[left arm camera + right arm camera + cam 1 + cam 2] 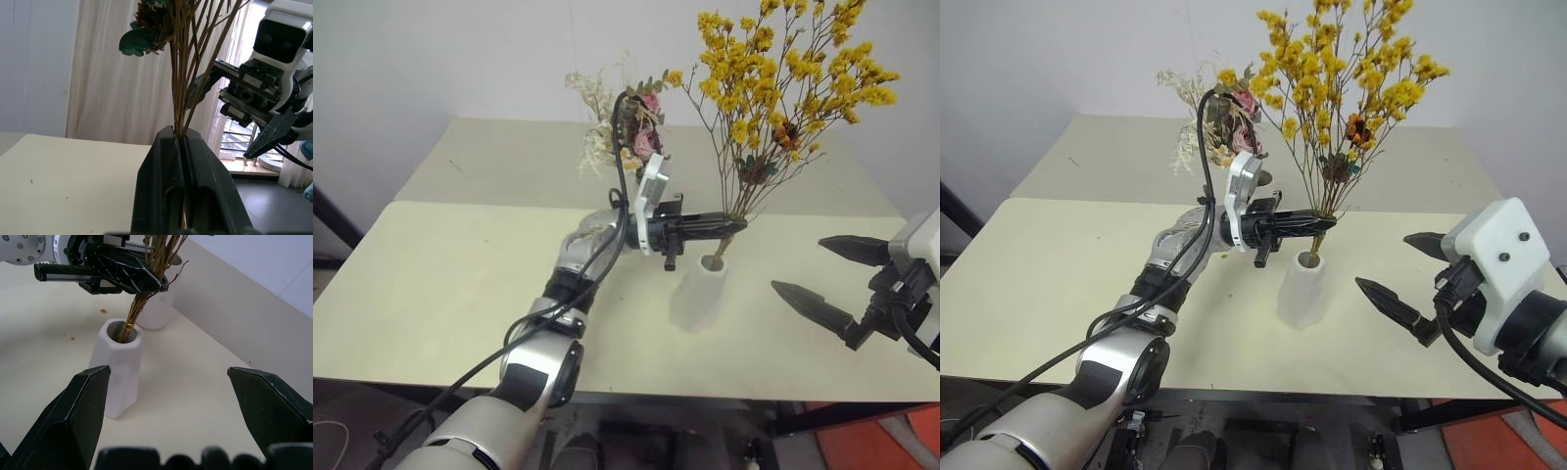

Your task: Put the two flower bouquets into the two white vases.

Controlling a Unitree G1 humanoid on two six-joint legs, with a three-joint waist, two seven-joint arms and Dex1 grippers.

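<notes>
1. Left gripper: fingers pressed together on the stems of the yellow bouquet, lying roughly level over the near vase. Grip sits low on the stems, just above the mouth.
2. Stem ends are already inside the mouth of that vase, as the right wrist view shows; blossoms fan out well above.
3. Right gripper: fingers spread wide, holding nothing, beside the near vase on the side toward the desk's right edge, not touching it.
4. Near vase stands toward the front edge of the desk, about mid-width. The far vase stands just behind it, with the pink bouquet already in it.
5. Judgement: the second placement is nearly complete; release remains.
6. Risks: the heavy, wide top may lean on release and tip the light vase. Stems may cling to the fingers as they part and lift out. Nothing braces the vase.
</notes>
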